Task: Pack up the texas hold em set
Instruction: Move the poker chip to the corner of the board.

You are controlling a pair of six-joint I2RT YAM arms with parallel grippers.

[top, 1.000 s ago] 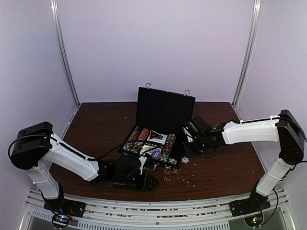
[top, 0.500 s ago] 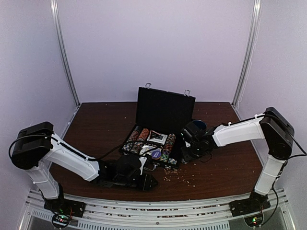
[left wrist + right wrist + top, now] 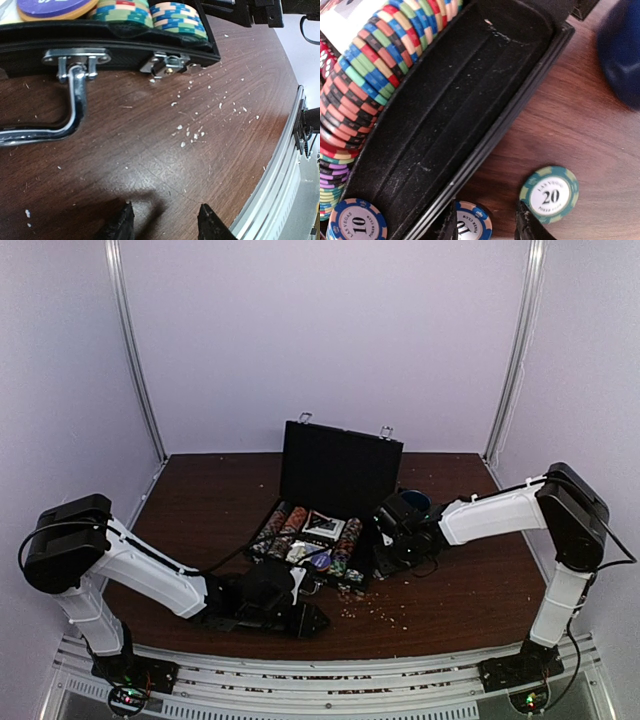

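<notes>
Currently: black briefcase [image 3: 340, 472] open, chip rows [image 3: 367, 82] inside. Left gripper [image 3: 164, 227] parted, empty, over table [image 3: 150, 155]. Right gripper [image 3: 487, 227] parted astride blue chip [image 3: 473, 223], contact unclear.

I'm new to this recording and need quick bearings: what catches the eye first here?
The open black briefcase, centre stage with lid upright, its tray lined with striped poker chips. Just outside its right edge, a green 20 chip lies loose, and a blue 10 chip sits between the open fingers of the right gripper.
</notes>
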